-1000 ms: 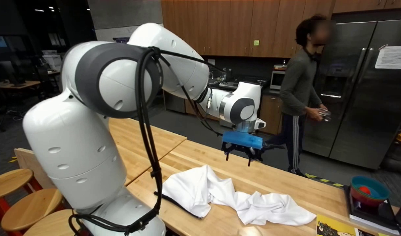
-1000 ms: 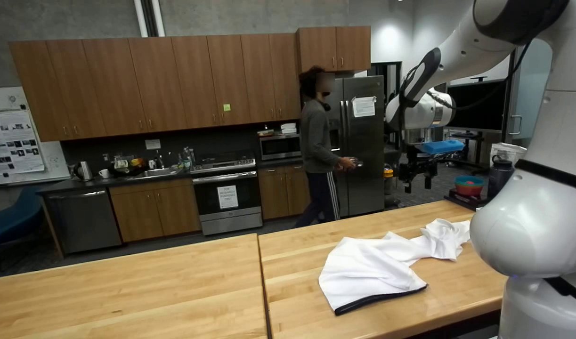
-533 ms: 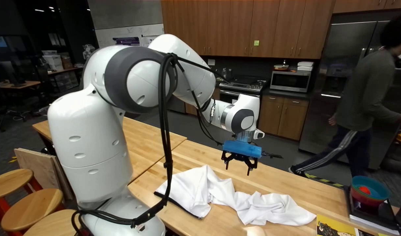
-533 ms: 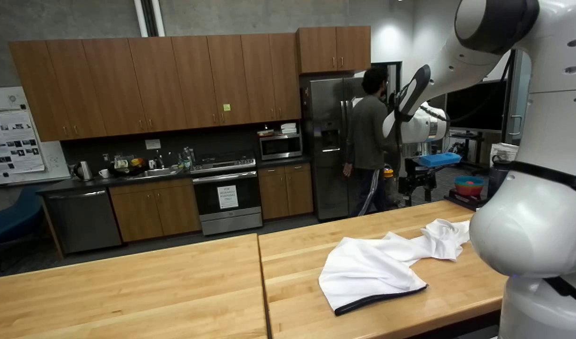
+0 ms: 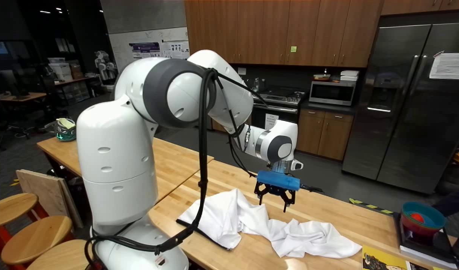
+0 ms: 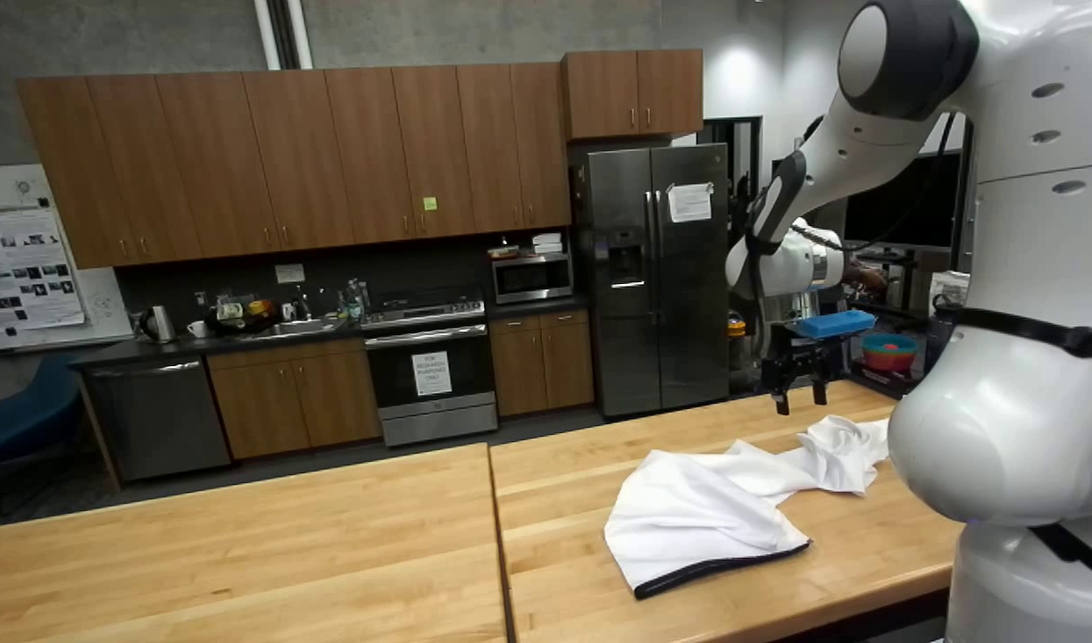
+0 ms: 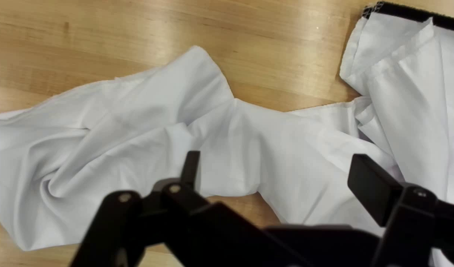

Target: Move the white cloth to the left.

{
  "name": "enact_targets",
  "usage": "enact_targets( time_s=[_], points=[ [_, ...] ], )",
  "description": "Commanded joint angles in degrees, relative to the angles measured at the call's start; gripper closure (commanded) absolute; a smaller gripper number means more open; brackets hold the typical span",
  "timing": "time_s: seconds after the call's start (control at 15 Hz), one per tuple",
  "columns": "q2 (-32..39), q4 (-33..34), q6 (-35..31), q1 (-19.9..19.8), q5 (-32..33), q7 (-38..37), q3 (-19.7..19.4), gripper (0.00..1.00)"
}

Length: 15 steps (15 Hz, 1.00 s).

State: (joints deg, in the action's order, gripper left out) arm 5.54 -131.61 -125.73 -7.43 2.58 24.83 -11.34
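We list: white cloth (image 6: 697, 509), rumpled, black-hemmed side facing robot-side edge of bench (image 6: 559, 536); pincer (image 5: 273, 206) above, spread.

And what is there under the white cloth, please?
The white cloth lies on the wooden table, whose surface shows beside it in all three views. The part directly beneath is covered, so I cannot tell whether anything else lies there.

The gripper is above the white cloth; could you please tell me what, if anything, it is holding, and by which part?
Nothing is held: the gripper is open, its fingers apart, and the white cloth lies on the table below.
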Motion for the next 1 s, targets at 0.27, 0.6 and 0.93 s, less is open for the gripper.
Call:
enact_targets(
  time_s=[0.27, 0.6, 0.93],
  points=[
    [0.21, 0.74, -0.03, -1.56, 1.41, -0.51, 1.05, 0.00],
    [1.66, 1.12, 0.05, -1.51, 1.07, 0.36, 1.75, 0.00],
    [6.42, 1.23, 0.51, -2.05, 0.71, 0.83, 2.61, 0.00]
  ],
)
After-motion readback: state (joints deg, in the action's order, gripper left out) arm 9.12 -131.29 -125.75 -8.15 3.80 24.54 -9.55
